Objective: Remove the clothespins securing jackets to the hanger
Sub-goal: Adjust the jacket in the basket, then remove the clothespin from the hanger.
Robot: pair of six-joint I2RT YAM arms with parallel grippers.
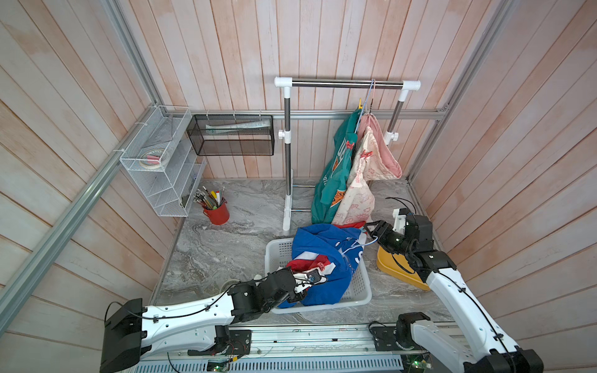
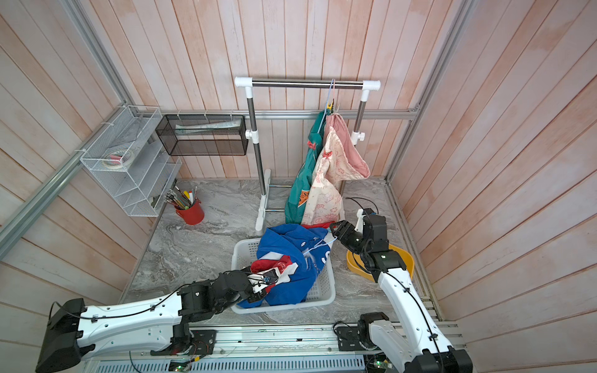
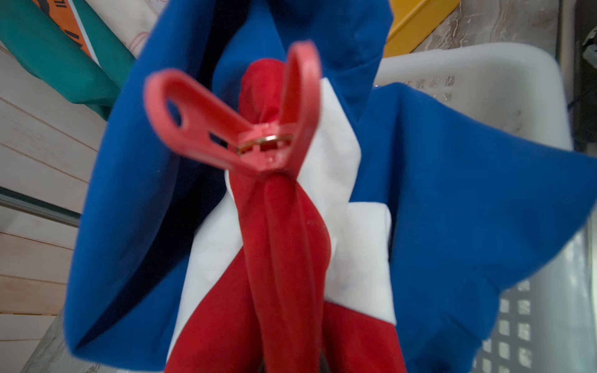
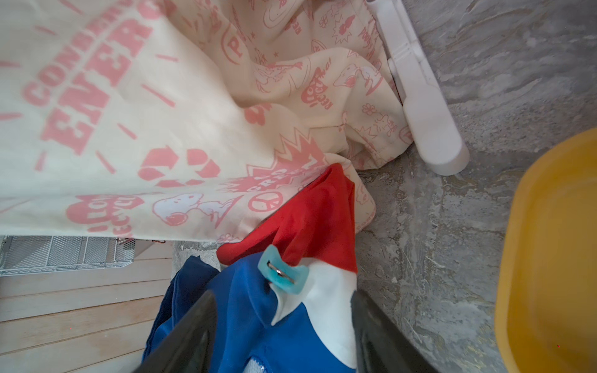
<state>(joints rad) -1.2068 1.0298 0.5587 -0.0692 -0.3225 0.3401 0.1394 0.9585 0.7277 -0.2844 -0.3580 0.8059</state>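
Observation:
The blue jacket (image 1: 323,245) with red and white panels lies bunched in a white basket (image 1: 358,290). My left gripper (image 1: 310,281) is shut on its red fabric (image 3: 284,258), just below a red clothespin (image 3: 245,129) clipped to that fold. My right gripper (image 4: 281,294) stands open at the jacket's far end, with blue and white cloth and a pale teal clip (image 4: 282,274) between its fingers (image 4: 187,329). A light blue wire hanger (image 1: 358,246) shows in the jacket. The teal jacket (image 1: 336,168) and cream jacket (image 1: 358,187) hang on the rack, each with a red clothespin (image 1: 350,145) (image 1: 366,154).
The clothes rack (image 1: 347,84) stands at the back. A yellow tray (image 1: 397,271) lies under my right arm. A red cup of pens (image 1: 217,213) sits at the left, with wire shelves (image 1: 161,161) and a black mesh basket (image 1: 231,135) on the walls.

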